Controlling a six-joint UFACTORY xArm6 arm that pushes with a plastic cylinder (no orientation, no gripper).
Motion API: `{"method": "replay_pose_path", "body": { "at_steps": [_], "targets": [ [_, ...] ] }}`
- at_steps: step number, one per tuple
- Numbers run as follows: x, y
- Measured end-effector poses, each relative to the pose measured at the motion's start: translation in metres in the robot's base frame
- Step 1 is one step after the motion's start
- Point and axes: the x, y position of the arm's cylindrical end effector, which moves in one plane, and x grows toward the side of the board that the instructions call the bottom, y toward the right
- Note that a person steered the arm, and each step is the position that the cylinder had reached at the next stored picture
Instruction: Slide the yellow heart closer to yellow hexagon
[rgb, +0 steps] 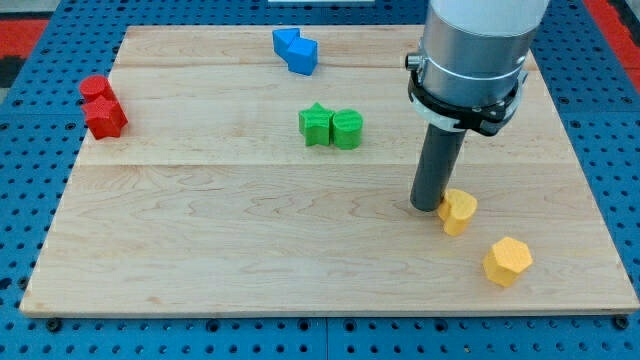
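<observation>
The yellow heart (459, 211) lies on the wooden board at the view's lower right. The yellow hexagon (508, 261) lies a short way down and to the right of it, a small gap between them. My tip (427, 207) stands on the board right against the heart's left side, on the side away from the hexagon. The rod rises from there into the grey arm body above.
A green star (316, 125) and a green cylinder (347, 129) touch near the board's middle. Two blue blocks (295, 50) sit at the top centre. A red cylinder (95, 88) and a red block (105, 117) sit at the left edge. The board's right edge (590, 200) is near the yellow blocks.
</observation>
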Motion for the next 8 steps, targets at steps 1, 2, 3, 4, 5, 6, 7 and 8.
{"method": "replay_pose_path", "body": {
  "at_steps": [1, 2, 3, 4, 5, 6, 7, 8],
  "targets": [
    [0.001, 0.001],
    [0.014, 0.009],
    [0.018, 0.027],
    [0.015, 0.028],
    [0.014, 0.032],
    [0.008, 0.023],
    [-0.032, 0.027],
    [-0.031, 0.05]
  ]
}}
